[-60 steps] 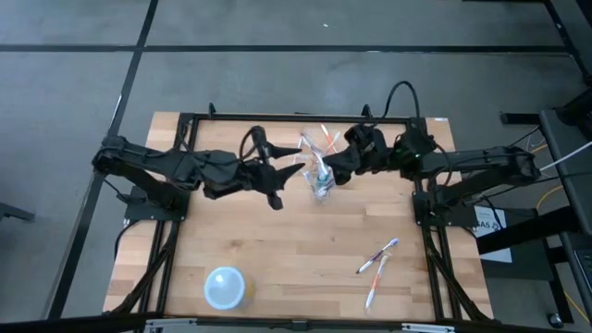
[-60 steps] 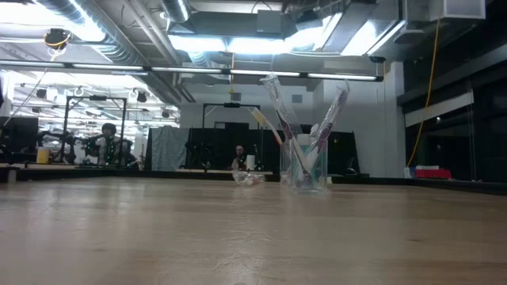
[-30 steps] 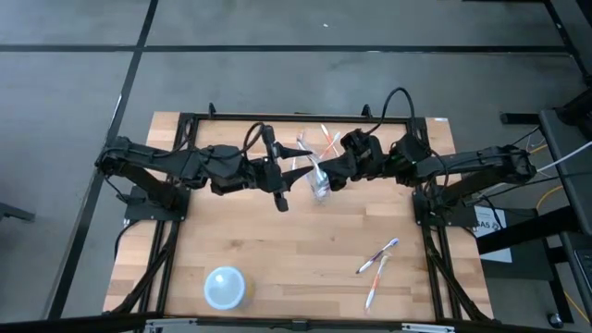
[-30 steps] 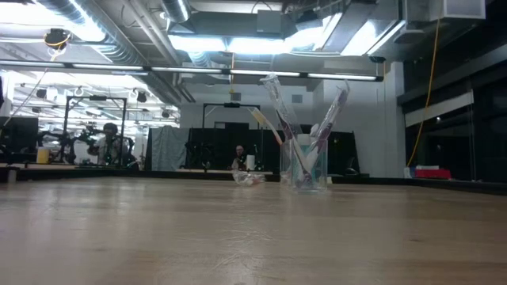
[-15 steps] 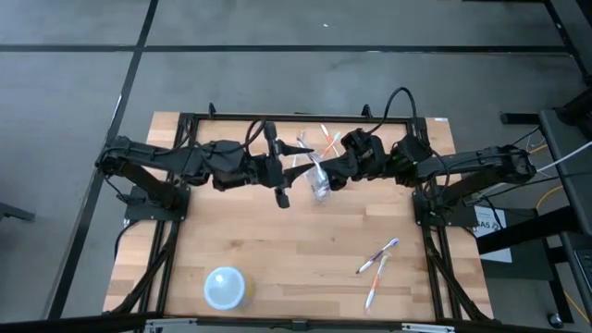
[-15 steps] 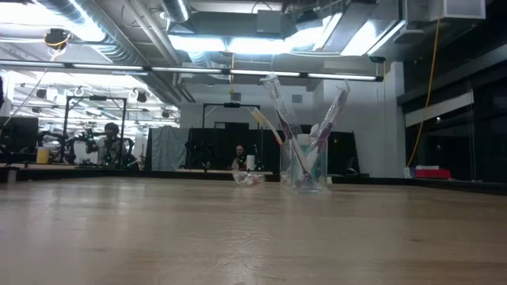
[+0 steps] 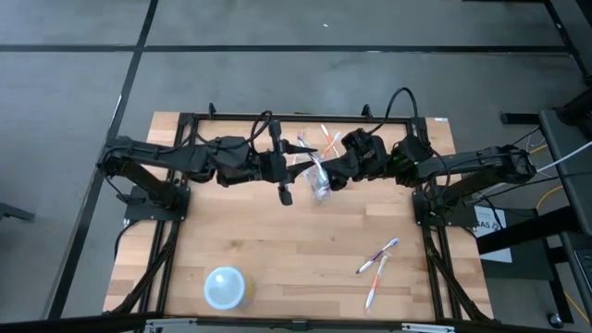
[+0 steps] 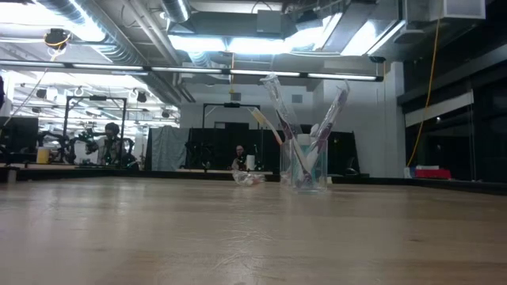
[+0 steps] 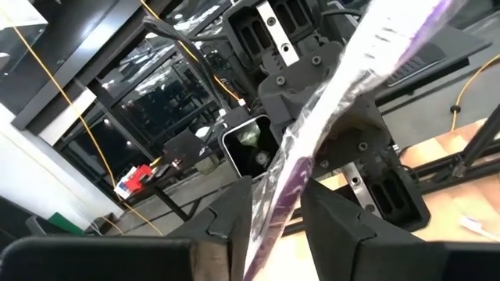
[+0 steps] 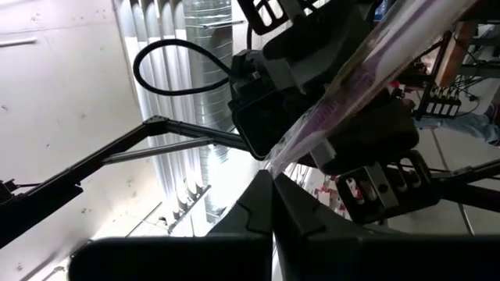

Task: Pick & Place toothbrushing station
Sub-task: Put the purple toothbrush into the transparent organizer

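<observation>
A clear cup (image 7: 320,189) (image 8: 306,168) stands upright on the table's far middle, with several wrapped toothbrushes (image 8: 279,107) leaning in it. Above it my right gripper (image 7: 324,176) (image 10: 271,186) is shut on a wrapped toothbrush with purple accents (image 10: 367,62) (image 9: 344,86). That brush slants up toward my left gripper (image 7: 289,172) (image 9: 277,209). The left gripper's fingers stand open, close on either side of the brush's free end. Both grippers are out of the low view. My right gripper pinches the wrapped toothbrush near one end (image 10: 291,153) between its two shut fingers. The brush runs on past the fingertips, slanting upward, lifted clear of the table and the cup. My left gripper's fingers (image 9: 234,215) flank the brush's other end; whether they touch the wrapper I cannot tell.
Two loose toothbrushes (image 7: 377,259) lie on the table's near right. A pale blue bowl (image 7: 225,287) sits at the near left. More wrapped brushes (image 7: 324,135) lie near the far edge behind the cup. The middle of the wooden table (image 7: 305,240) is bare.
My left gripper has crept toward the table's right, up to the toothbrush that my right gripper holds. The right gripper, the cup and its brushes have kept still.
</observation>
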